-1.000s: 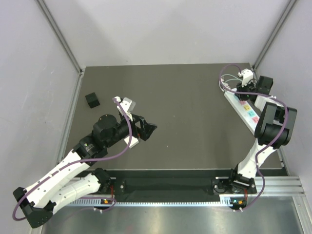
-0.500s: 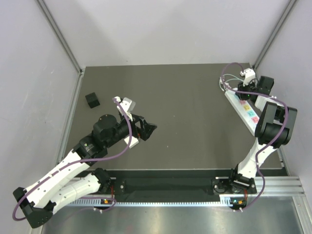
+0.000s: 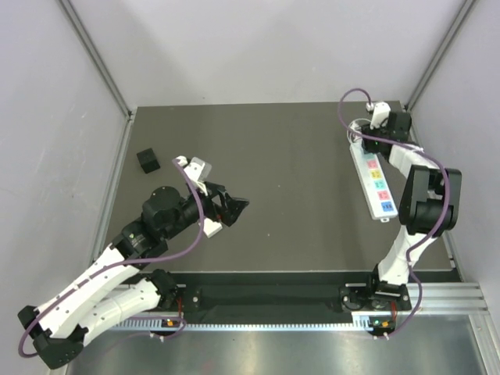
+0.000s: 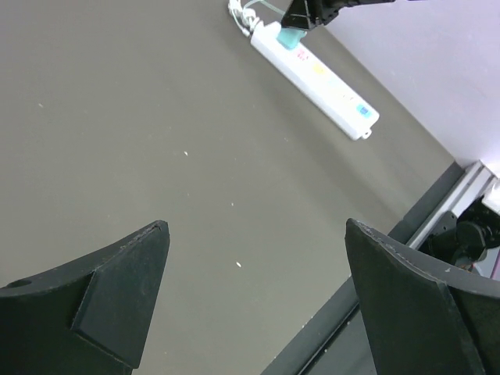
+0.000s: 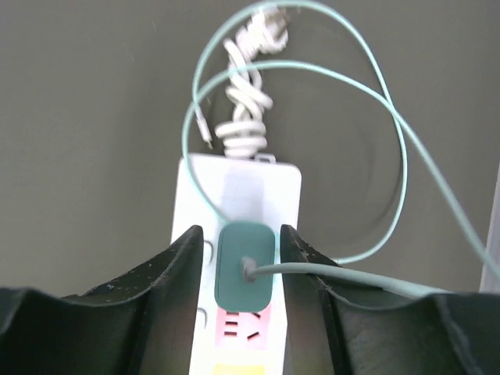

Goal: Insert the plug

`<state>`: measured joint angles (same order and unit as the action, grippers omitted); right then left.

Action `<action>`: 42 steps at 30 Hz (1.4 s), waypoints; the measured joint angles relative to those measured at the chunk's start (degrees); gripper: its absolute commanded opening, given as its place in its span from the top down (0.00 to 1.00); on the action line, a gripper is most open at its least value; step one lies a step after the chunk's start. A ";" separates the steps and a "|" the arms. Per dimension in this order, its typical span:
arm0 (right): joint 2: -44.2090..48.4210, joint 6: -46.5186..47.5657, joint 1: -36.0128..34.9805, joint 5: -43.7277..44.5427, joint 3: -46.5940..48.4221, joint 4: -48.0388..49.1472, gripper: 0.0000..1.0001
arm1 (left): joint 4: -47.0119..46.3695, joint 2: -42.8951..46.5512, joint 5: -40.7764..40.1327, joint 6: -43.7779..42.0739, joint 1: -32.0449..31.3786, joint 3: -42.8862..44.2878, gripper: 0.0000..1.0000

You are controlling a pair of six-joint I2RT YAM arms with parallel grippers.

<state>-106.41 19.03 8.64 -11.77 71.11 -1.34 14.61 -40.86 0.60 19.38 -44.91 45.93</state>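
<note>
A white power strip point(image 3: 373, 183) with coloured labels lies aslant at the table's right side; it also shows in the left wrist view point(image 4: 320, 74). A teal plug point(image 5: 245, 266) sits on the strip's point(image 5: 238, 183) far end, above a pink label. Its teal cable point(image 5: 394, 141) loops away to the right. My right gripper point(image 5: 241, 230) reaches down over that end point(image 3: 375, 137) with its fingers close on both sides of the plug. My left gripper point(image 3: 238, 205) hovers wide open and empty over the table's left middle, as the left wrist view point(image 4: 255, 226) shows.
A small black cube point(image 3: 148, 160) lies at the far left of the table. The strip's white cord point(image 5: 246, 117) is bundled just beyond its far end. Grey walls close in left, right and back; a metal rail point(image 3: 312, 297) runs along the near edge.
My right gripper has moved left with the plug, and the power strip has swung with it, away from the right edge. The left arm has shifted slightly.
</note>
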 measured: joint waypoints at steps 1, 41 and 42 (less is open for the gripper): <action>-0.61 -1.20 -0.83 0.02 2.08 -1.44 0.56 | -0.04 0.63 -0.22 0.00 0.00 0.00 0.02; -2.43 -5.49 -14.40 14.14 16.44 -22.27 0.54 | -0.07 2.05 -1.53 0.00 0.00 0.00 0.02; -2.82 -5.16 -14.25 13.79 16.79 -22.71 0.54 | -0.04 1.95 -1.53 0.00 0.00 0.00 0.02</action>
<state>-109.23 13.87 -5.61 2.02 87.90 -24.05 14.57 -38.92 -0.93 19.38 -44.91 45.93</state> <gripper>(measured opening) 0.461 0.984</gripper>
